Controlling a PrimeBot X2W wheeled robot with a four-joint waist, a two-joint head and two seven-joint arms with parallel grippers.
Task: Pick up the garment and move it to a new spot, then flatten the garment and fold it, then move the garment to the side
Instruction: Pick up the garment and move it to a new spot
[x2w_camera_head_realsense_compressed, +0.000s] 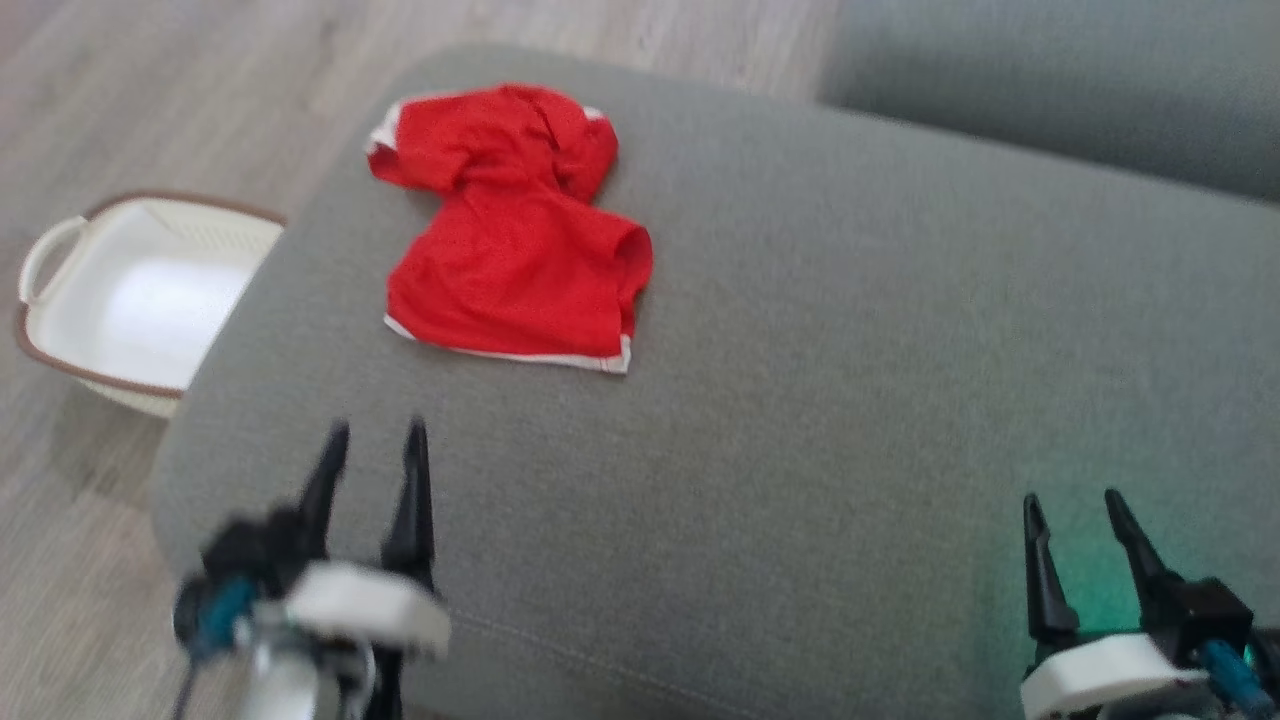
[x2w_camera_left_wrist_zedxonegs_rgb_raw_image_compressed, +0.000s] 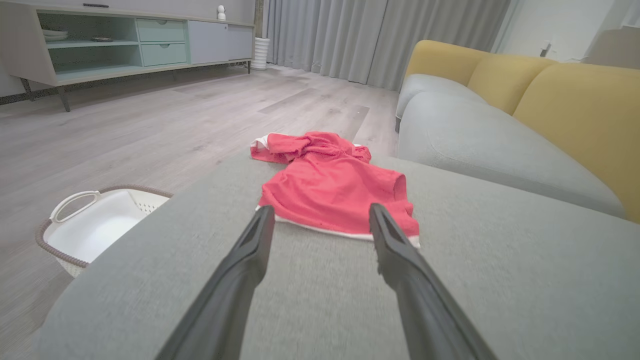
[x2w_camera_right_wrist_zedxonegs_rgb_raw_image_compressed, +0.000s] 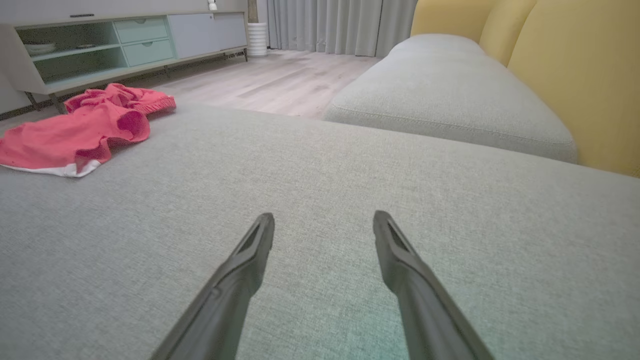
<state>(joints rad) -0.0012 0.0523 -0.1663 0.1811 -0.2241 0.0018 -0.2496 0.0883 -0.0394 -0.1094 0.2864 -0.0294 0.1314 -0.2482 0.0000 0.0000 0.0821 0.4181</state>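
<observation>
A red garment (x2w_camera_head_realsense_compressed: 510, 240) with white trim lies crumpled on a wide grey sofa cushion (x2w_camera_head_realsense_compressed: 850, 350), in the far left part of it as the head camera sees it, close to the cushion's far edge. Its upper part is bunched and twisted, while the lower part lies flatter, with the white-edged hem turned toward the robot. The left claw (x2w_camera_head_realsense_compressed: 375, 440) hangs over the near left part of the cushion, its two dark fingers spread apart and holding nothing; it points toward the hem, and in the head view it is apart from the cloth and does not touch it. The right claw (x2w_camera_head_realsense_compressed: 1072, 510) is over the near right part of the same cushion, well apart from the garment, also spread open and empty, with bare grey fabric under its fingers. On the pale wooden floor (x2w_camera_head_realsense_compressed: 150, 100), just beside the left edge of the cushion, stands a white basket (x2w_camera_head_realsense_compressed: 120, 215) with a brown rim and a handle. A second grey seat cushion (x2w_camera_head_realsense_compressed: 1050, 80) lies beyond the first, and the left wrist view shows yellow backrests (x2w_camera_left_wrist_zedxonegs_rgb_raw_image_compressed: 575, 100) behind the seats, a low sideboard (x2w_camera_left_wrist_zedxonegs_rgb_raw_image_compressed: 125, 40) with shelves and drawers across the room, and grey curtains (x2w_camera_left_wrist_zedxonegs_rgb_raw_image_compressed: 375, 35).
</observation>
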